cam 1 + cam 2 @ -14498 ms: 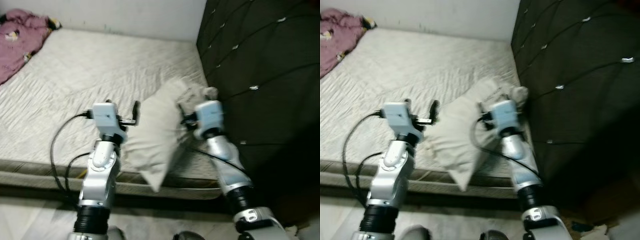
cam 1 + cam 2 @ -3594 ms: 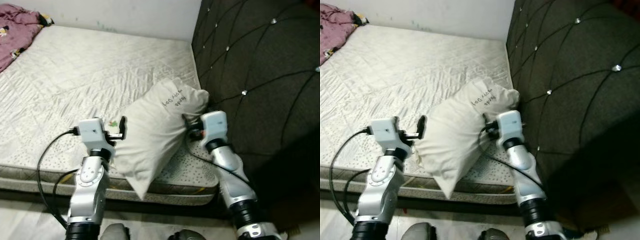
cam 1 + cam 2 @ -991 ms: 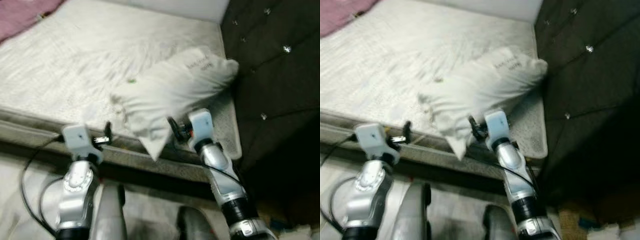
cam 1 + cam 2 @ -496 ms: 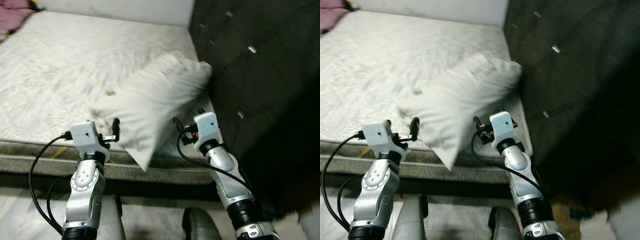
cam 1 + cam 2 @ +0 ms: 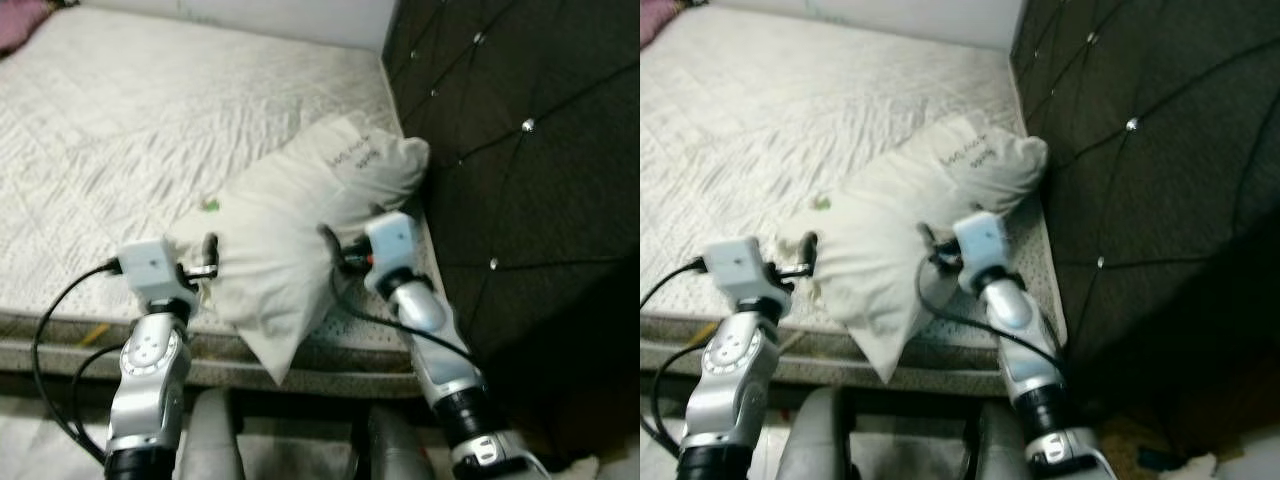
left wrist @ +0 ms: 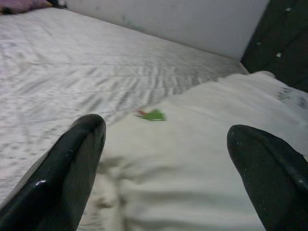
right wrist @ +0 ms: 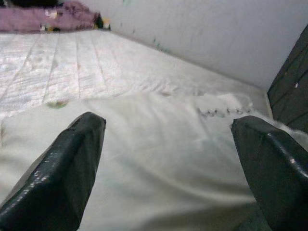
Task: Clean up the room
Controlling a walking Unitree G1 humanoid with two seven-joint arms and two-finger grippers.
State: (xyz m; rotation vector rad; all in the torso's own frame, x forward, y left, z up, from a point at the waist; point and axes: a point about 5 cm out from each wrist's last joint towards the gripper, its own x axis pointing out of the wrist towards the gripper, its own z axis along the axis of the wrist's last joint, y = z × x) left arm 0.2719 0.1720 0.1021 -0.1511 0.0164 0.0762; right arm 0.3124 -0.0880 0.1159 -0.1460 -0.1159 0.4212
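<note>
Item: plump off-white fabric pillow [image 5: 290, 240], handwritten marking near its far end, lying skewed on the white quilted mattress [image 5: 150, 130], its near corner hanging over the mattress edge. Nearest, left tool [image 5: 208, 258] at the pillow's near-left flank and right tool [image 5: 332, 243] at its near-right flank, both with fingers spread wide, gripping nothing; judged to bracket the pillow for straightening. Beyond the pillow: dark tufted headboard [image 5: 520, 130], which its far end touches.
</note>
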